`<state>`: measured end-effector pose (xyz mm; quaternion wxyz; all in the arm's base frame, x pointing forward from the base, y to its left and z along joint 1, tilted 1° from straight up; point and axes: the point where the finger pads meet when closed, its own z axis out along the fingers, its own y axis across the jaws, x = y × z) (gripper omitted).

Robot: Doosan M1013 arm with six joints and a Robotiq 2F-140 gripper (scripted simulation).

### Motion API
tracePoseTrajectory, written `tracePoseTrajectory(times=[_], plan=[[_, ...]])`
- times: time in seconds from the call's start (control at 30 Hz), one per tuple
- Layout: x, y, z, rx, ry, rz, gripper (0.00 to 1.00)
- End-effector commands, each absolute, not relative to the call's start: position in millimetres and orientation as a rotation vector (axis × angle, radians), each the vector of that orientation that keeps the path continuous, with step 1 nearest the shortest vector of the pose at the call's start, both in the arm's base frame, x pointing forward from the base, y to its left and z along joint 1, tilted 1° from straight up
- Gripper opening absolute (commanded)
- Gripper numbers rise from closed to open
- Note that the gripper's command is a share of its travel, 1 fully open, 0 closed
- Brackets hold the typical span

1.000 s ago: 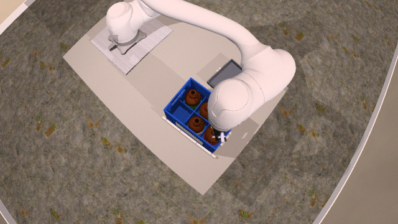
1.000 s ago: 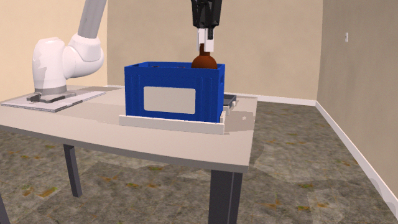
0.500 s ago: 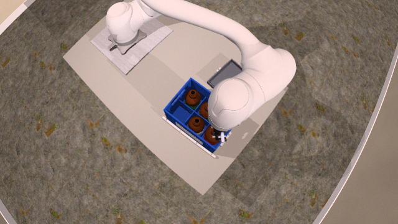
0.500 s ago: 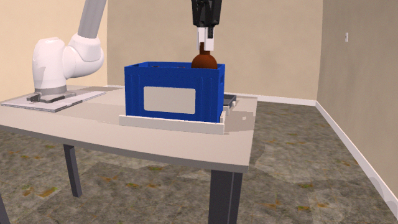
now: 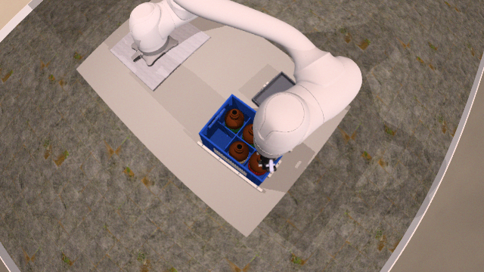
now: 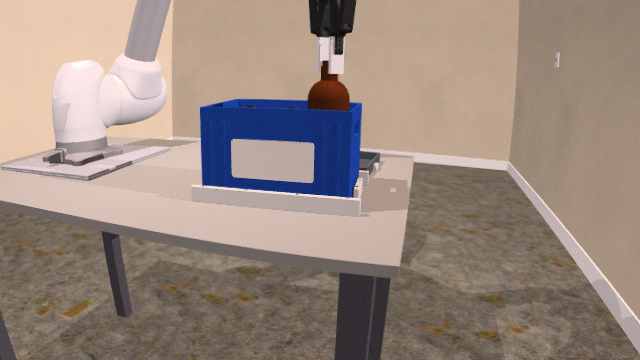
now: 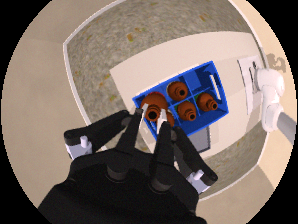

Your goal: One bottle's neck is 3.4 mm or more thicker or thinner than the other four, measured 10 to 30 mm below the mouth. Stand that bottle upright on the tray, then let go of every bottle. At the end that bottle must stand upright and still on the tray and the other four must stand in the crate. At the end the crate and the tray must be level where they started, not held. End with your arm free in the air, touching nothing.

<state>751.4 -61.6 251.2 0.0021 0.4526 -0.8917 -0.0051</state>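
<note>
open compartment at the blue crate's (image 5: 204, 137) (image 6: 216, 150) (image 7: 220, 90) corner, dividers around it, bottles (image 5: 238, 151) (image 7: 177, 91) beside it
</note>
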Motion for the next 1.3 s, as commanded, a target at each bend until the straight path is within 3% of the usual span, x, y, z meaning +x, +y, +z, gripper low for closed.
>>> tracePoseTrajectory(times=[0.0,1.27], plan=[[751,-62,254,1.420,-2.798,-0.016,0.00],[752,-62,276,1.420,-2.798,-0.016,0.00]])
